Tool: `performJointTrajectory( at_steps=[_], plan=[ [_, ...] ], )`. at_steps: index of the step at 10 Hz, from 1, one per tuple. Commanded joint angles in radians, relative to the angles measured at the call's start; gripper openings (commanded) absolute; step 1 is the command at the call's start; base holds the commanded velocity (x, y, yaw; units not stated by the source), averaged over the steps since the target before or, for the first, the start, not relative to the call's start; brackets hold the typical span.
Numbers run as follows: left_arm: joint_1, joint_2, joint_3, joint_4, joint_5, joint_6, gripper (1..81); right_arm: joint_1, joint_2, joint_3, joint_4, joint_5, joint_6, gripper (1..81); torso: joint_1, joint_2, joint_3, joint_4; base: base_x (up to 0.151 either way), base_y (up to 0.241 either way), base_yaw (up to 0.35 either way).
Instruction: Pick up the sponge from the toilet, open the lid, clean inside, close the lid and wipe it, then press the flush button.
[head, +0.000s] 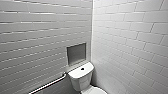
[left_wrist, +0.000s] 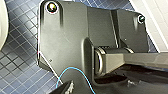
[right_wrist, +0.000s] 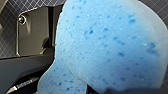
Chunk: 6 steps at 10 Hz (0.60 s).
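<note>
Much of the toilet (head: 80, 75) is cut off; the sponge (right_wrist: 105, 45) looms close.

The left plate (left_wrist: 65, 37) is showing matte dark grey, with a shiny round fitting (left_wrist: 52, 7) at one corner. A jointed grey bar (left_wrist: 130, 58) is running beside it, and a thin blue cable (left_wrist: 75, 68) is looping over its edge. The right plate (right_wrist: 35, 32) is showing equally dark, with a metallic screw (right_wrist: 22, 19) gleaming at its corner.
</note>
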Motion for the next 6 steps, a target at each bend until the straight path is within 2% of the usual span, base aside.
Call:
performJointTrajectory(
  at_steps=[1,2,6],
  plan=[
    [-0.04,-0.027,0.004,-0.004,-0.015,0.001,81.1,0.048,-0.163,0.279,-0.004,-0.086,-0.001,1.0,0.0,0.0,0.0,0.0,0.0,0.0,0.0],
    [-0.04,-0.03,0.004,-0.004,-0.02,0.001,81.1,0.046,-0.187,0.322,0.0,-0.082,-0.001,1.0,0.0,0.0,0.0,0.0,0.0,0.0,0.0],
    [-0.04,-0.031,0.004,-0.007,-0.021,0.001,81.1,0.04,-0.187,0.323,0.005,-0.078,0.001,1.0,0.0,0.0,0.0,0.0,0.0,0.0,0.0]
  ],
)
